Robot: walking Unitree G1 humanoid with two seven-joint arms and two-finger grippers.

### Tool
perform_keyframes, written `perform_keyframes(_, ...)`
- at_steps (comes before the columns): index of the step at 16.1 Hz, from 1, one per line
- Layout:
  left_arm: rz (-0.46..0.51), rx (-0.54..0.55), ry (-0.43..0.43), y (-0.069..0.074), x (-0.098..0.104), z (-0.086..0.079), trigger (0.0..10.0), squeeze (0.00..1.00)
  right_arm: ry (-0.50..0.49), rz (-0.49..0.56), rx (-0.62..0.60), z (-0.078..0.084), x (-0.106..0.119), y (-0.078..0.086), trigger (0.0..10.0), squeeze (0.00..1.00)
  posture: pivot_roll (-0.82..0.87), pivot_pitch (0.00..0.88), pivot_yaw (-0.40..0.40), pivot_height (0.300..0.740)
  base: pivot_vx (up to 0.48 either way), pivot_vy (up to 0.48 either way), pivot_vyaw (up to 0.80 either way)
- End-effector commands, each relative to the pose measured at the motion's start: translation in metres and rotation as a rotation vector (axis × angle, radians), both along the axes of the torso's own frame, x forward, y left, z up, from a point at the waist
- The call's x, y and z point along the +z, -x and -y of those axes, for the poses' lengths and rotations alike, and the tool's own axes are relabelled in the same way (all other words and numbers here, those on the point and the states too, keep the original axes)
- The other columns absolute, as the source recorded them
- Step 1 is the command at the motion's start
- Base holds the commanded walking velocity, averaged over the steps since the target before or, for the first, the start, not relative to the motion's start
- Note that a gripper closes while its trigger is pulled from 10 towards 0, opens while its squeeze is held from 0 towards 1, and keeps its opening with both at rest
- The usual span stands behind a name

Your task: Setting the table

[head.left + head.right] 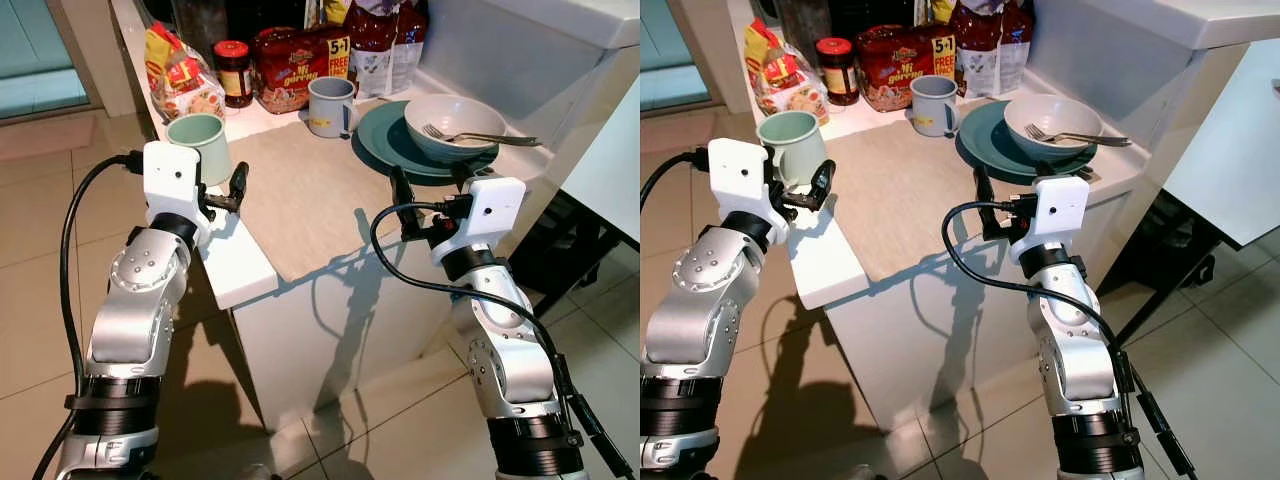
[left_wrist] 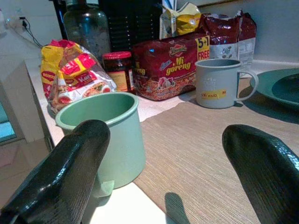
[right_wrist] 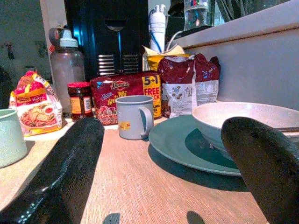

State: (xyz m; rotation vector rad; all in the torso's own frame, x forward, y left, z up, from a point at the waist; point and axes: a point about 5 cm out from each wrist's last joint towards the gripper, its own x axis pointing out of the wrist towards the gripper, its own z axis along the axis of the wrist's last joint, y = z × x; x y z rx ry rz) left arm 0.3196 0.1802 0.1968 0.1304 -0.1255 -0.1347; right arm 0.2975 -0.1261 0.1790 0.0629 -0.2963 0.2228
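A beige placemat lies on the white table. A pale green cup stands at the mat's left edge, and a grey mug stands at the mat's far side. To the right, a teal plate carries a grey bowl with a fork resting in it. My left gripper is open at the table's left edge, just short of the green cup. My right gripper is open too, low over the mat's near right, facing the plate and bowl.
Noodle packs, a snack bag, a red-lidded jar and a bottle crowd the table's far end. A white wall rises on the right. Tiled floor surrounds the table, with a dark frame at right.
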Motion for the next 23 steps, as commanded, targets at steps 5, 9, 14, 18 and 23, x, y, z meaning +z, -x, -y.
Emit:
perform_keyframes(5,0.000,-0.009,0.003,-0.001,0.001,0.001,10.0,0.00,-0.004,-0.016,0.001,0.001,-0.002,-0.001,10.0,0.00,0.12,0.000,-0.024,0.740,0.000,0.000,0.00)
perform_keyframes(9,0.000,-0.009,0.003,-0.001,0.001,0.001,10.0,0.00,-0.004,-0.016,0.001,0.001,-0.002,-0.001,10.0,0.00,0.12,0.000,-0.024,0.740,0.000,0.000,0.00)
perform_keyframes(14,0.034,0.059,0.075,-0.037,0.005,-0.015,10.0,0.11,0.035,-0.077,0.192,0.023,0.000,0.003,10.0,0.00,0.10,0.000,-0.026,0.740,0.000,0.000,0.00)
perform_keyframes(18,0.033,0.027,0.076,-0.041,0.002,-0.014,10.0,0.00,0.062,-0.082,0.219,0.026,0.000,0.003,10.0,0.00,0.09,0.000,-0.026,0.740,0.000,0.000,0.00)
perform_keyframes(23,-0.077,0.025,0.016,-0.052,-0.022,-0.026,10.0,0.00,0.137,-0.220,0.571,0.004,-0.018,0.023,10.0,0.00,0.09,0.000,-0.013,0.740,0.000,0.000,0.00)
